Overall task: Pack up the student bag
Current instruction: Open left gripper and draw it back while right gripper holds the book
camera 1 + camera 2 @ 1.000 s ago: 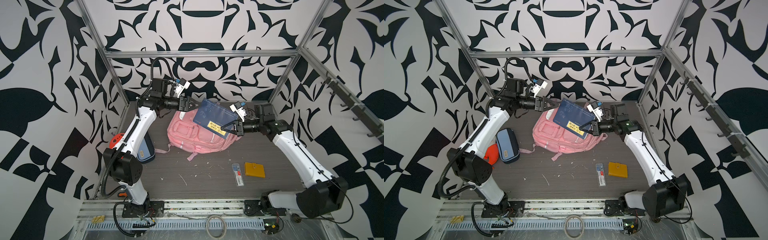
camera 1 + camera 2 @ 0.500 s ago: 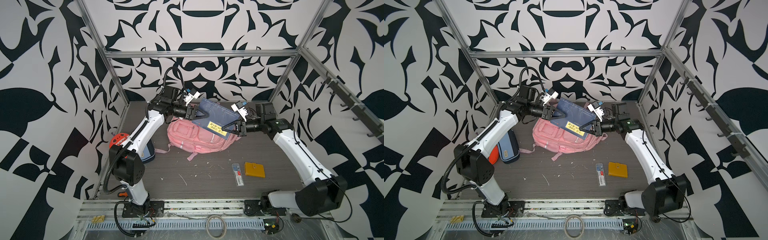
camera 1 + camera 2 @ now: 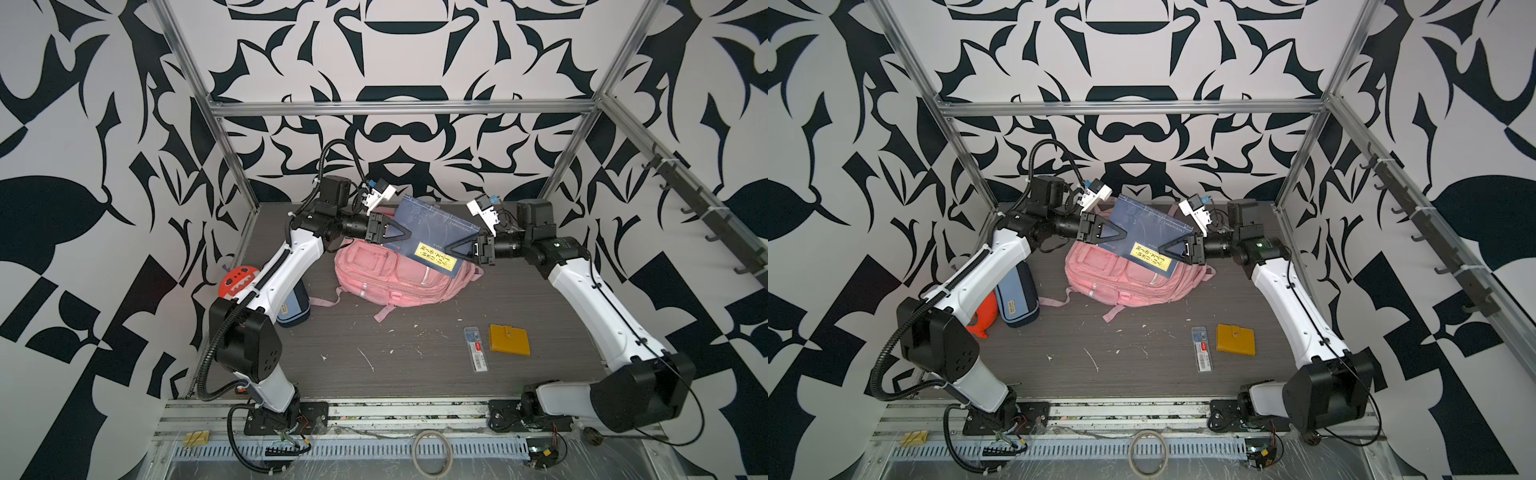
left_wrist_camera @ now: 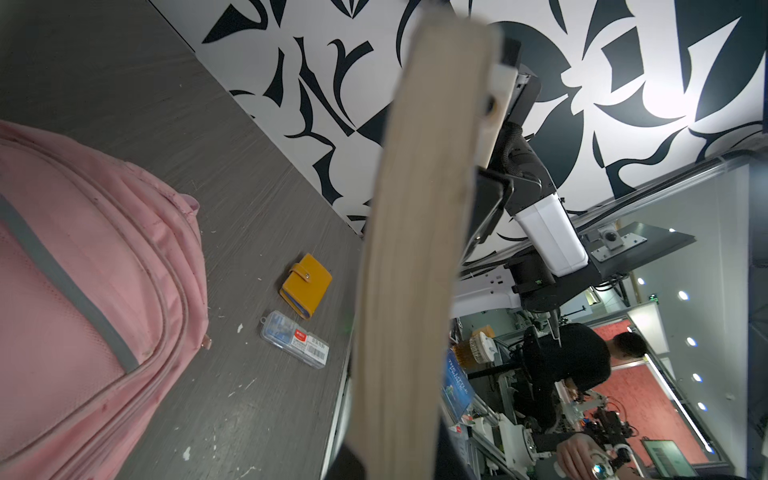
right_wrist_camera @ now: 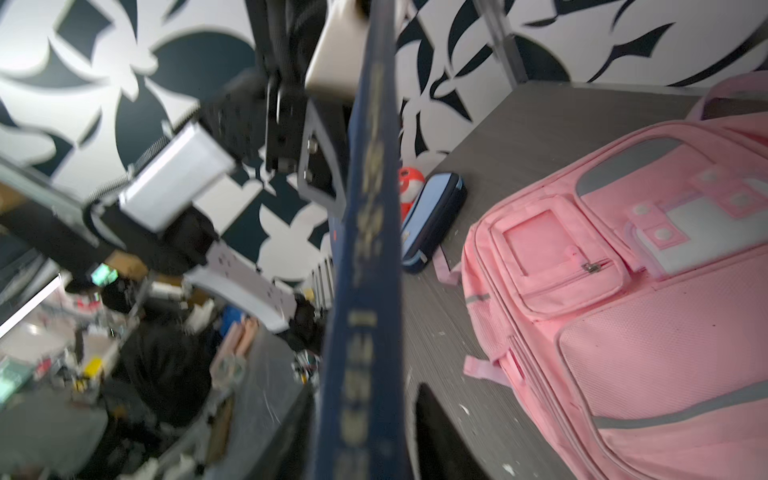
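The student bag (image 3: 399, 286), pink with grey strips, lies flat at the back middle of the table in both top views (image 3: 1129, 286). A dark blue book (image 3: 432, 230) with a yellow label hangs tilted above it. My left gripper (image 3: 409, 236) is shut on the book's left edge; in the left wrist view the pale page edge (image 4: 415, 249) fills the jaws. My right gripper (image 3: 451, 250) stands open around the book's right side. In the right wrist view a gap shows between the blue spine (image 5: 365, 291) and one finger (image 5: 440, 436).
A blue-and-navy pencil case (image 3: 1017, 295) and an orange-red plush toy (image 3: 984, 318) lie by the left wall under my left arm. A yellow wallet (image 3: 509, 339) and a clear plastic case (image 3: 475, 348) lie at the front right. Frame posts stand at the back corners.
My left gripper has swung right to the book and shut on its edge. My right gripper, which held the book shut, has opened. The book tilted flatter.
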Motion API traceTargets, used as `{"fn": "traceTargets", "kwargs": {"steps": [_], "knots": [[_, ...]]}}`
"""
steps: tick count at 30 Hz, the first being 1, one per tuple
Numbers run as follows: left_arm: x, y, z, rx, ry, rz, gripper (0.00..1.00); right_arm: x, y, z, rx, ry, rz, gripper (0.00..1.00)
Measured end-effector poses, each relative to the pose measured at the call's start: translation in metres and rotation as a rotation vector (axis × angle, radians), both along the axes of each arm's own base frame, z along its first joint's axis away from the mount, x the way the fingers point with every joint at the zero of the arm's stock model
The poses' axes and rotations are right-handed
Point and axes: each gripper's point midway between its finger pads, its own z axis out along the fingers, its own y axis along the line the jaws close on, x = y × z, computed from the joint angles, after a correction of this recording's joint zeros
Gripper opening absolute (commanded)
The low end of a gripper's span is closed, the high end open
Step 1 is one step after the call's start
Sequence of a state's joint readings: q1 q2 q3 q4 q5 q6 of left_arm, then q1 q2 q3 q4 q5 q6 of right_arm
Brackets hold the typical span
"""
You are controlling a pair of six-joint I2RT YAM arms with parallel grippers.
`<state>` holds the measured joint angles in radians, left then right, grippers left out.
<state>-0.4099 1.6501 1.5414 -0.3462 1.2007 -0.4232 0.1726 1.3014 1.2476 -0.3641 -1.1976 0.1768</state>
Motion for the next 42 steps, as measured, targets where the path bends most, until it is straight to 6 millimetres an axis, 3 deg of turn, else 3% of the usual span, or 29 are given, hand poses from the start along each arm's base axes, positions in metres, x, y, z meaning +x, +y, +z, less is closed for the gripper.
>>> {"fn": "traceTargets", "kwargs": {"steps": [2,6,13,16,19,23,26,27,28,29,30,31,34,37,39,42], "knots": [[0.002,-0.001,-0.007,-0.006,0.03,0.007,0.0,0.002,-0.003,0.008,0.019,-0.036,-0.048,0.86],[0.007,-0.004,-0.018,-0.025,0.085,0.017,0.0,0.008,-0.007,0.018,0.084,-0.04,-0.125,0.82],[0.011,-0.006,-0.006,-0.071,0.072,0.023,0.0,0.028,-0.014,-0.021,0.206,0.123,-0.277,0.74],[0.012,-0.006,0.0,-0.085,0.067,0.023,0.0,0.029,-0.017,-0.022,0.237,0.148,-0.308,0.61],[0.013,-0.007,0.003,-0.093,0.063,0.023,0.0,0.028,-0.019,-0.008,0.273,0.11,-0.317,0.43],[0.013,-0.007,0.004,-0.095,0.065,0.025,0.0,0.028,-0.02,0.006,0.307,0.065,-0.319,0.08],[0.015,-0.007,0.002,-0.092,0.069,0.031,0.0,0.027,-0.02,0.008,0.311,0.053,-0.316,0.0],[0.016,-0.008,0.002,-0.089,0.071,0.033,0.05,0.027,-0.019,0.008,0.31,0.051,-0.317,0.0],[0.017,-0.008,0.001,-0.083,0.073,0.038,0.28,0.028,-0.02,0.008,0.308,0.052,-0.319,0.0],[0.02,-0.008,0.0,-0.075,0.072,0.051,0.62,0.029,-0.02,0.007,0.305,0.05,-0.325,0.0],[0.024,-0.008,-0.001,-0.06,0.07,0.077,0.87,0.029,-0.021,0.005,0.299,0.047,-0.332,0.0],[0.03,-0.009,-0.004,-0.035,0.065,0.118,1.0,0.031,-0.023,0.003,0.29,0.048,-0.347,0.0],[0.052,-0.004,-0.01,0.063,0.04,0.273,0.99,0.038,-0.036,-0.01,0.233,0.051,-0.441,0.0],[0.069,-0.001,-0.023,0.178,0.036,0.383,1.0,0.049,-0.064,-0.026,0.143,0.056,-0.598,0.0],[0.08,-0.002,-0.038,0.257,0.042,0.43,1.0,0.057,-0.088,-0.035,0.074,0.057,-0.714,0.0],[0.088,-0.014,-0.077,0.379,0.092,0.446,0.96,0.064,-0.126,-0.045,-0.013,0.052,-0.882,0.0]]}}
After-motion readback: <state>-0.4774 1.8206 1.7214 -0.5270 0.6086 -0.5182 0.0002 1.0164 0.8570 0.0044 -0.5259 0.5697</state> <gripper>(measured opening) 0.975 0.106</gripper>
